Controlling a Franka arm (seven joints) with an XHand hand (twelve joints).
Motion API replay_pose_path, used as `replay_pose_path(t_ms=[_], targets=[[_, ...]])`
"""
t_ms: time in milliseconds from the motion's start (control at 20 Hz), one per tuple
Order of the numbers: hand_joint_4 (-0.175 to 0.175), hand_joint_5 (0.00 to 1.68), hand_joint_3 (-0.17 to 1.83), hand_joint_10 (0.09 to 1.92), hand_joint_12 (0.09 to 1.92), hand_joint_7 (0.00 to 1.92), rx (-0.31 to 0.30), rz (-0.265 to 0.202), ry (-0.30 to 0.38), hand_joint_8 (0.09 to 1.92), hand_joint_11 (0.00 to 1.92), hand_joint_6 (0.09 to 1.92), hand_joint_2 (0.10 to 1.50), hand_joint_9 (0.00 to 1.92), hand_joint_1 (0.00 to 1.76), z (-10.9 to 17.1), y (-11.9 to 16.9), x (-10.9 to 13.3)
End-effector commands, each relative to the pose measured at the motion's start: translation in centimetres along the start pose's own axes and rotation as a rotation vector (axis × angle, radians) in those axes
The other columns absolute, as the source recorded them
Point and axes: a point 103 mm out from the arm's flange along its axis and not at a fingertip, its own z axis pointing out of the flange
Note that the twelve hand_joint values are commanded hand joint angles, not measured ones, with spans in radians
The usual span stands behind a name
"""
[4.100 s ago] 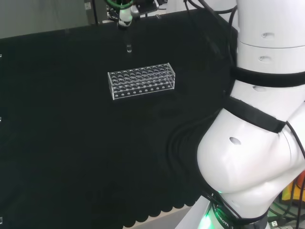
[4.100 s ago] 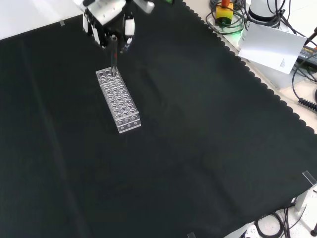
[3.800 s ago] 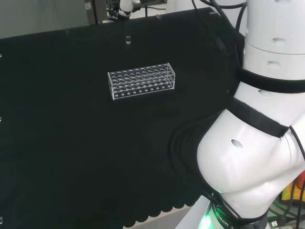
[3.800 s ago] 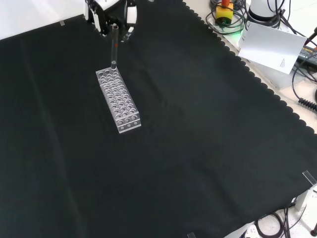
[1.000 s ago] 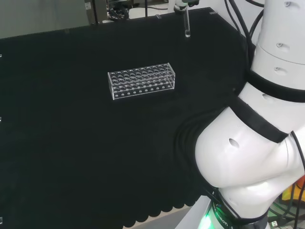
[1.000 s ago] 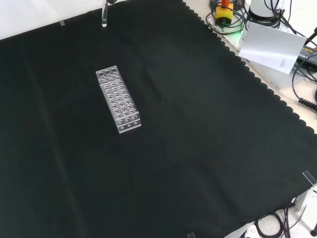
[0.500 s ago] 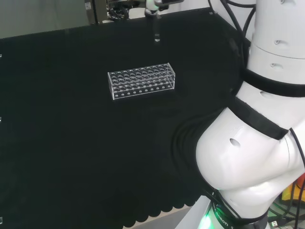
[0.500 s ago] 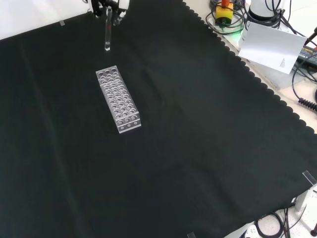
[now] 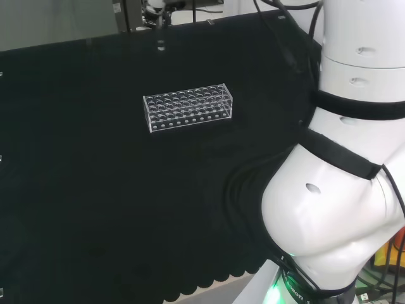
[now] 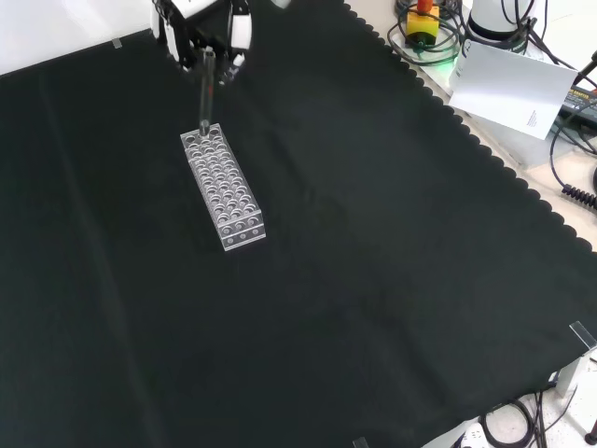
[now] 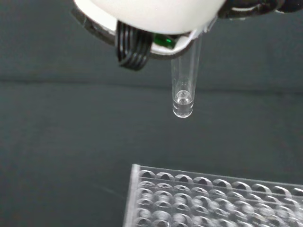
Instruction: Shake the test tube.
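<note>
One test tube [image 10: 205, 89] hangs upright below curled fingers [image 10: 239, 35] (above rack [image 10: 223, 188]).

You have a clear plastic rack [image 10: 223, 189] lying on the black cloth [image 10: 373, 280] that covers the tabletop, its rows of round wells showing empty. Off the cloth's scalloped edge in the front view you see a white sheet of paper [image 10: 508, 86] and tangled cables [image 10: 424, 42].
</note>
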Motion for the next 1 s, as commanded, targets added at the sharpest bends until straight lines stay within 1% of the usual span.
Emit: replay_pose_path(t_ms=[50,200,350,650,850,1000], targets=[[-0.175,1.39,0.66,0.31,1.04,1.86,0.012,-0.063,0.008,0.42,1.05,0.46,0.62,1.7,1.22,0.1,0.0,3.2],[-0.175,1.39,0.66,0.31,1.04,1.86,0.019,-0.038,-0.005,0.42,1.05,0.45,0.62,1.7,1.22,0.5,-0.3,1.8],[-0.175,1.39,0.66,0.31,1.04,1.86,0.028,0.009,-0.025,0.42,1.05,0.45,0.62,1.7,1.22,1.0,-0.8,-0.8],[-0.175,1.39,0.66,0.31,1.04,1.86,0.05,0.135,-0.064,0.42,1.05,0.45,0.62,1.7,1.22,2.0,-2.3,-7.7],[-0.175,1.39,0.66,0.31,1.04,1.86,0.057,0.225,-0.073,0.42,1.05,0.45,0.62,1.7,1.22,2.3,-3.7,-12.6],[-0.175,1.39,0.66,0.31,1.04,1.86,0.062,0.278,-0.084,0.42,1.05,0.45,0.62,1.7,1.22,2.3,-4.6,-15.2]])
